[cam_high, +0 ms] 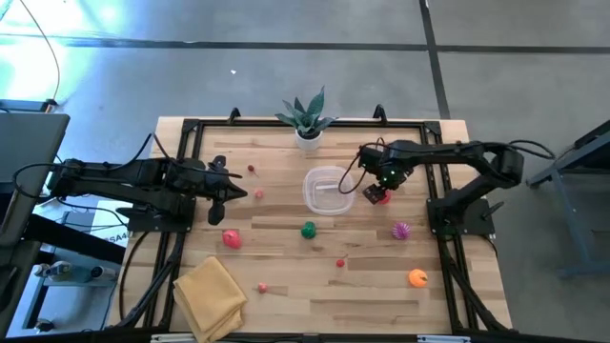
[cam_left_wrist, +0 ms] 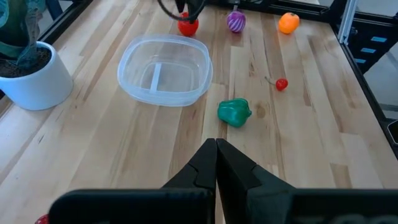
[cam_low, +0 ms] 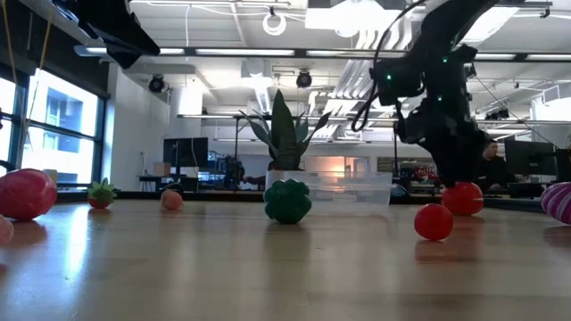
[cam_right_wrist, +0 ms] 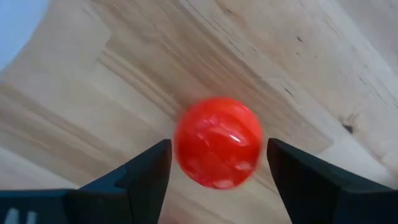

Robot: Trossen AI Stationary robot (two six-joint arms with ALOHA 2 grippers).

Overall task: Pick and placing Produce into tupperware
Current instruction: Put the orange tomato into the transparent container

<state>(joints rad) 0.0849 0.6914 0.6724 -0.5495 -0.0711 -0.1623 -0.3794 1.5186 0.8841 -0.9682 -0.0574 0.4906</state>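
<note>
Red round toy fruit (cam_right_wrist: 217,142) is flanked on the wooden table (cam_high: 362,286) by the right end effector (cam_high: 379,193), fingers apart, beside the clear plastic container (cam_high: 326,189); the left end effector (cam_high: 232,193) is held together.

An open-plan office doubling as a robotics lab: a wooden table (cam_high: 315,276) framed by a black metal rail (cam_high: 286,124) stands on a polished concrete floor (cam_high: 286,57). Beyond it, the low view shows exposed ceiling ducts and strip lights (cam_low: 268,53), tall windows (cam_low: 62,116), rows of desks with monitors (cam_low: 185,152), and what appears to be a seated person (cam_low: 490,156).
</note>
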